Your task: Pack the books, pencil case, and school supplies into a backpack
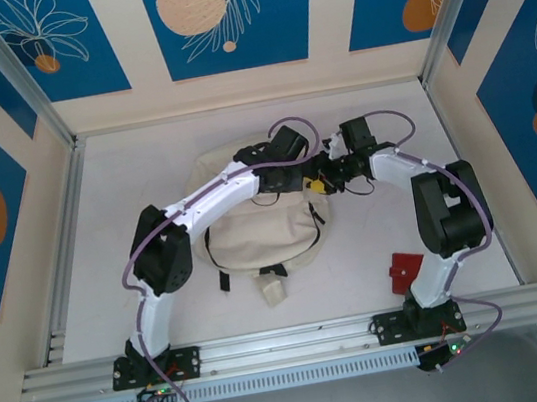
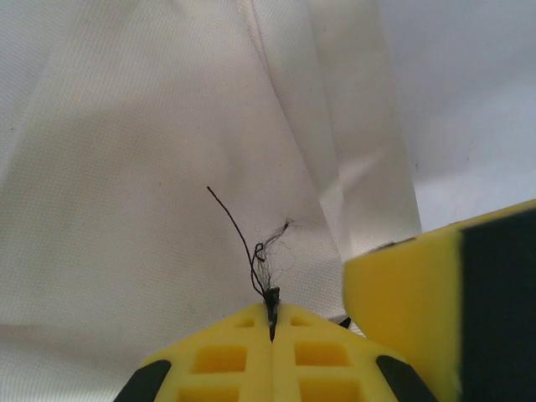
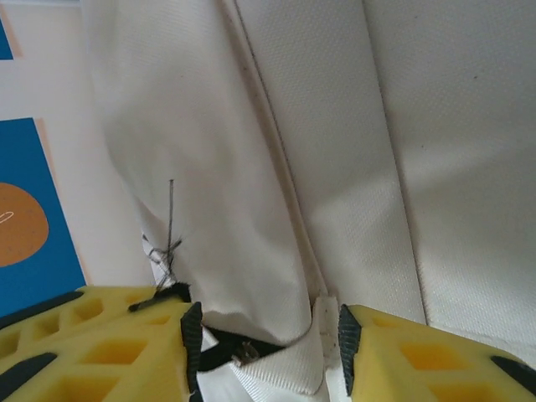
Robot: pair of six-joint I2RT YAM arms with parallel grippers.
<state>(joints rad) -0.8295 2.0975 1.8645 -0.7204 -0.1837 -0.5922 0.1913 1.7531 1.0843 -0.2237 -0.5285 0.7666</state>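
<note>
Cream walls [image 1: 330, 70] carrying blue leaf-patterned panels [image 1: 226, 15] enclose a pale table [image 1: 142, 169] edged by aluminium rails [image 1: 289, 339].

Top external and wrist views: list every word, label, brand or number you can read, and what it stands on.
None readable.
Backpack: plain cream fabric, no print or brand visible.
Red flat object: too small to tell any print.
Wall panels: leaf and circle patterns, no letters.
</note>
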